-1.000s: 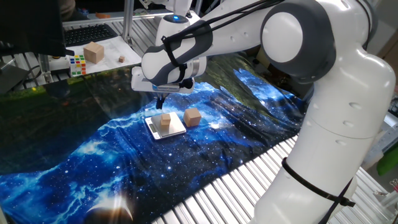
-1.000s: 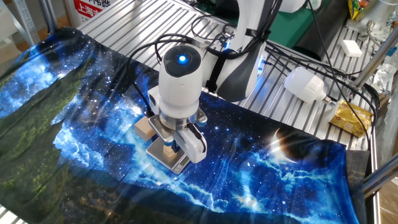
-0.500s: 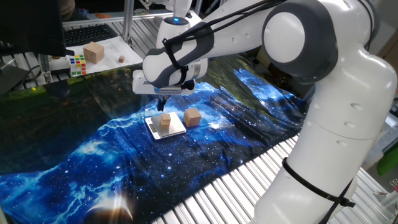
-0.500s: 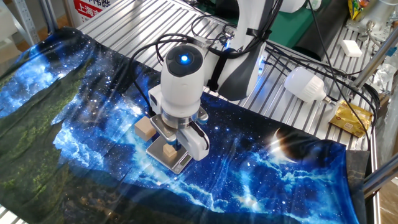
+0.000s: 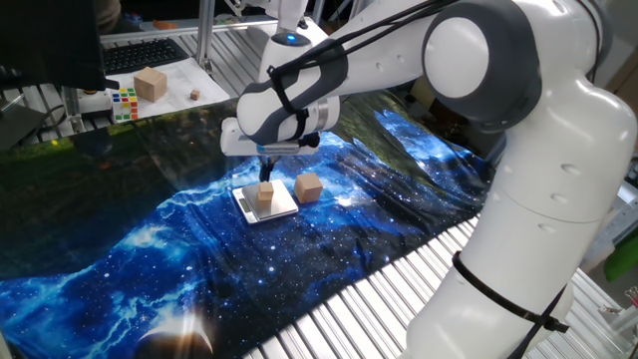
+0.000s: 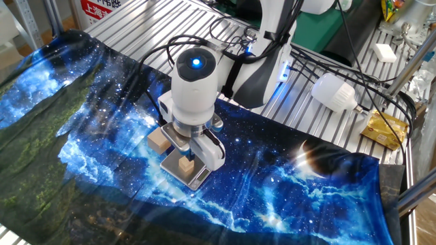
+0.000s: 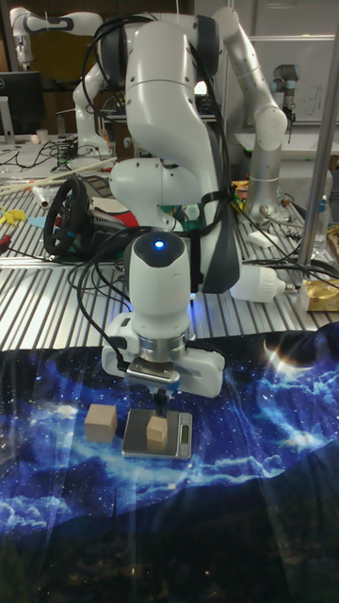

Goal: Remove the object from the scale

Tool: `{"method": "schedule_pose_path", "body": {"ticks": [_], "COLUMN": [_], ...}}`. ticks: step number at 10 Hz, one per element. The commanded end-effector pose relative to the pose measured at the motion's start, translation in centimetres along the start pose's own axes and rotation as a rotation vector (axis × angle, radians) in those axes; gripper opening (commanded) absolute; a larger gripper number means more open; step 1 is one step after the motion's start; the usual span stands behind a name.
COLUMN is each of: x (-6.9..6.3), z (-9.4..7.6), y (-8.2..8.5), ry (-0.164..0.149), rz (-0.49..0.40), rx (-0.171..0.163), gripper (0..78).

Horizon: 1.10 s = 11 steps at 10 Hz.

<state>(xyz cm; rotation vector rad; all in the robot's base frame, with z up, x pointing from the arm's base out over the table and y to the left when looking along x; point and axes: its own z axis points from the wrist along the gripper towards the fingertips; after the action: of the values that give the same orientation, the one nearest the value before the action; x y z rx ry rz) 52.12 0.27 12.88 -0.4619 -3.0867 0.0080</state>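
Observation:
The object (image 5: pixel 264 195), a small light tan wooden block, stands upright on the scale (image 5: pixel 284 207), a flat square silver-grey plate on the galaxy-print cloth. The other fixed view shows the object (image 6: pixel 184 165) on the scale (image 6: pixel 195 179) below the arm's white wrist. From the tall fixed view the object (image 7: pixel 157 431) sits at the middle of the scale (image 7: pixel 179 439). My gripper (image 5: pixel 266 173) hangs just above the block's top, fingers close together, holding nothing. Its dark fingertips (image 7: pixel 160 405) end a little above the block.
A light tan cube (image 5: pixel 308 186) lies on the cloth right beside the scale. Far left at the back are a big cardboard-coloured cube (image 5: pixel 151 83), a Rubik's cube (image 5: pixel 124 103) and a keyboard. A white bulb-shaped object (image 6: pixel 334 92) and a yellow packet (image 6: pixel 385 129) lie on the slatted metal table.
The gripper has shifted sideways a little and dropped slightly. Block, scale and cube have not moved.

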Motion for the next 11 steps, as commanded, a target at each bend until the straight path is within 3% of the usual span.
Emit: {"method": "schedule_pose_path", "body": {"ticks": [1,3,8,11], "x": [-0.34,-0.85,-0.71,-0.63], "z": [0.52,1.07,1.41,1.5], "y": [-0.58,-1.12,-1.05,-1.02], "ry": [-0.004,-0.003,0.004,0.003], "rz": [-0.017,-0.034,-0.007,0.016], "rx": [-0.002,-0.003,-0.027,-0.023], "gripper": [0.0,0.0,0.0,0.0]}}
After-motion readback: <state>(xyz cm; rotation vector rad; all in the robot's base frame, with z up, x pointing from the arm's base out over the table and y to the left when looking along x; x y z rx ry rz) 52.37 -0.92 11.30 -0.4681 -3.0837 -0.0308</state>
